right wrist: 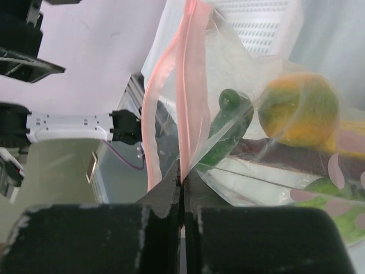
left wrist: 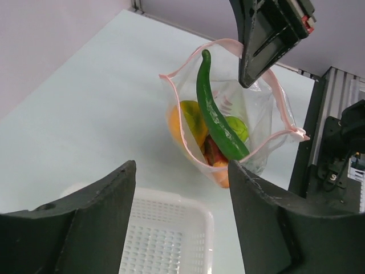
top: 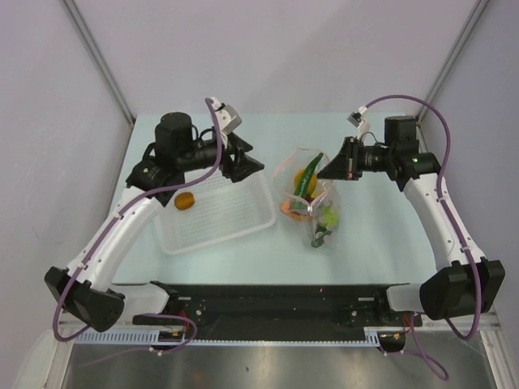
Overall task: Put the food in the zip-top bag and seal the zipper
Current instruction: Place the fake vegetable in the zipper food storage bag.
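The clear zip-top bag [top: 312,207] stands on the table right of the basket, mouth open. Inside are a long dark green piece [left wrist: 217,117] poking out, a yellow-orange fruit [left wrist: 191,123], a lime-green ball [left wrist: 236,128] and an orange carrot [left wrist: 222,174]. My right gripper [top: 328,168] is shut on the pink-red zipper [right wrist: 185,85] at the bag's right rim and holds it up. My left gripper [top: 243,162] is open and empty, over the basket's far right corner, left of the bag. One orange fruit [top: 186,200] lies in the basket.
The white slotted basket [top: 243,227] sits left of centre under the left arm; its corner shows in the left wrist view [left wrist: 188,211]. The right gripper's fingers [left wrist: 265,40] pinch the bag's right rim. Cage posts stand at both back corners.
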You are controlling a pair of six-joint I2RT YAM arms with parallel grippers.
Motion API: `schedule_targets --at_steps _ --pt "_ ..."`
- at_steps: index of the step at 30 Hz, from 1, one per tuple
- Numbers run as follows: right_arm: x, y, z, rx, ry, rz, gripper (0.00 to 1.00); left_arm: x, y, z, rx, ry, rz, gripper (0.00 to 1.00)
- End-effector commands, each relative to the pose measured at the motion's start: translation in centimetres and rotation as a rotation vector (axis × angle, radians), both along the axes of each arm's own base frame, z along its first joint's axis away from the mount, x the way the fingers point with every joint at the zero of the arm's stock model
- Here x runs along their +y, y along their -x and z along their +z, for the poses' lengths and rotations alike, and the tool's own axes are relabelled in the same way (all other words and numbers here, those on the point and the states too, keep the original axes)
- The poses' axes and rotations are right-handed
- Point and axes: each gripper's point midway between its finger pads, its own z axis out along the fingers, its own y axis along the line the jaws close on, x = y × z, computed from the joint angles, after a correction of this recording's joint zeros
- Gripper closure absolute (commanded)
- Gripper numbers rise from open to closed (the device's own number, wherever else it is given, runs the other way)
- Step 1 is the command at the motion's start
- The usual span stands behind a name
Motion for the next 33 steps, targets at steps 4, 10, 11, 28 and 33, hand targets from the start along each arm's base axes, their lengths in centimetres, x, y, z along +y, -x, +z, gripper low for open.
schedule_targets --at_steps 4,10,11,28,33 --pt "1.1 1.1 2.2 -0.120 0.012 0.043 1.00 -4.9 0.4 0.2 0.080 -0.079 -0.056 0.38" --pt "1.2 1.2 1.9 -0.111 0.029 0.024 1.00 -8.6 1.3 -2.5 0.262 -0.095 -0.004 0.36" --pt "1.2 1.2 1.9 -0.112 0.031 0.022 1.00 -9.2 1.5 -2.9 0.265 -0.106 0.009 0.36" --pt "1.9 2.0 1.7 -0.111 0.029 0.046 1.00 -12.8 -3.7 -5.7 0.287 -0.166 0.298 0.48" --pt "2.0 1.9 1.8 -0.105 0.021 0.048 1.00 -14.0 -3.8 -6.9 0.287 -0.210 0.279 0.57"
